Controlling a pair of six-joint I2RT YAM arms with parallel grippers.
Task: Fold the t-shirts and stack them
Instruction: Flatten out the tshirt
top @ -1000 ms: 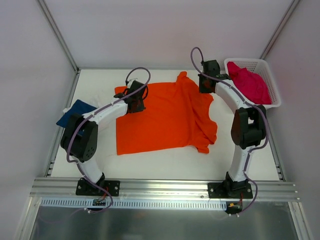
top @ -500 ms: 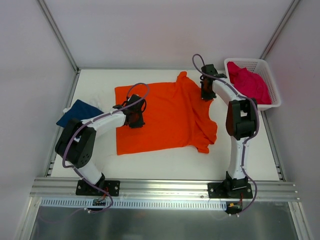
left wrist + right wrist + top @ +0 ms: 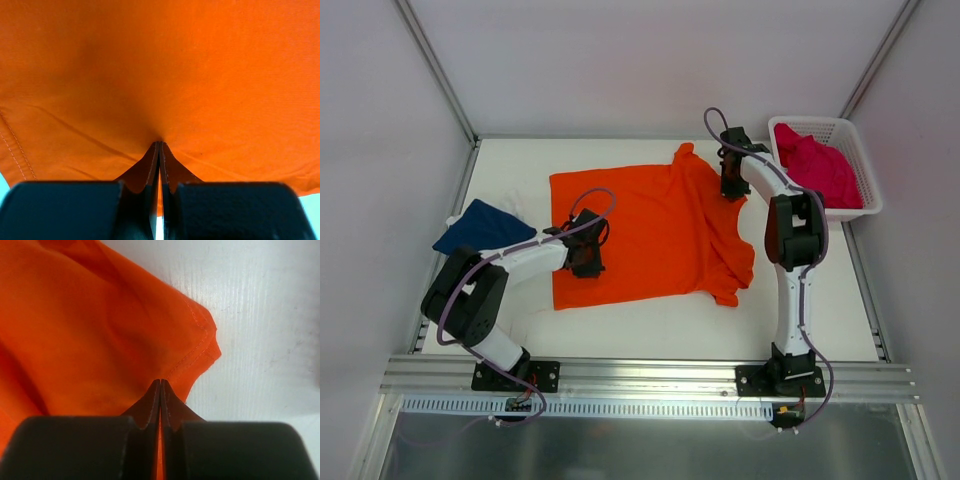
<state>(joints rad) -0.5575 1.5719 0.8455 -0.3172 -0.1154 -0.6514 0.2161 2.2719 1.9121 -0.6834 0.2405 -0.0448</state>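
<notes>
White counter [image 3: 650, 325] has the orange shirt [image 3: 660, 230] spread flat mid-table, left pincer [image 3: 159, 150] shut just above its left side and right pincer [image 3: 160, 387] shut near the far sleeve hem, such thin bites that uneven pulling could probably slip the cloth free.

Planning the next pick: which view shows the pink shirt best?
The top view: the pink shirt lies bunched in the basket, unobstructed. Both wrist views show the orange shirt and table, no pink.
</notes>
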